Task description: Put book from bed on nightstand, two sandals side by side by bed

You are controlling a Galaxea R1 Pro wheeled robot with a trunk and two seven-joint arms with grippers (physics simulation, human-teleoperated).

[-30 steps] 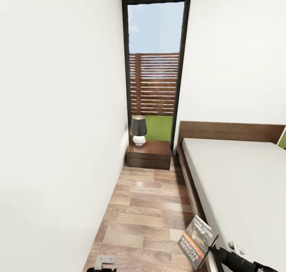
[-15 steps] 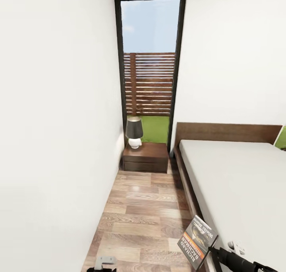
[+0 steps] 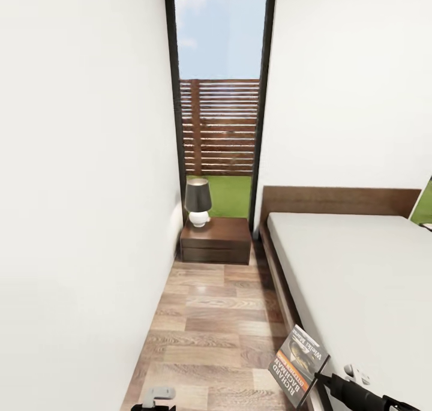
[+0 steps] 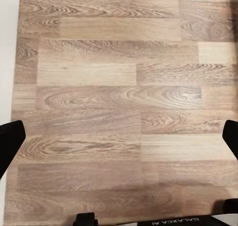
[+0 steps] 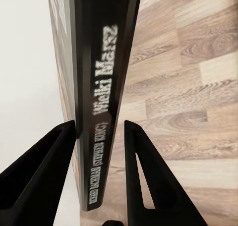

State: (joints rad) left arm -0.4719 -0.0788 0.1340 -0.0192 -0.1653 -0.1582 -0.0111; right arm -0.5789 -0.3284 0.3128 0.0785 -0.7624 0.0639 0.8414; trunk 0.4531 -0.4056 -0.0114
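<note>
Standing in a narrow strip of the bedroom, the robot looks down a wood-plank floor (image 3: pixel 210 333) with a white wall (image 3: pixel 78 189) on one side and the bed (image 3: pixel 360 279) on the other. The bed is the biggest thing, long and low, with a pale mattress and a dark brown headboard at its far end. Behind the strip is a tall black-framed window (image 3: pixel 219 93) with a brown slatted fence and green grass outside. Under the window sits the nightstand (image 3: pixel 216 241), small and dark brown, just beside the bed's head corner. A lamp (image 3: pixel 198 202) with a dark shade and a white base stands on its top.

The book (image 3: pixel 298 366) is near the bottom of the head view, up off the floor, at the edge of the bed. It is tilted, with its long side running from lower left to upper right and its cover facing the camera. The right end effector (image 5: pixel 99 137) is pinching the book, one black finger on each side, with the spine facing the right wrist camera. The left end effector (image 4: pixel 119 141) hangs over bare floor with its fingers spread wide apart.

Since the earlier pictures the whole view has shifted: the window and nightstand now sit farther left and look nearer. The book keeps the same spot and tilt.
</note>
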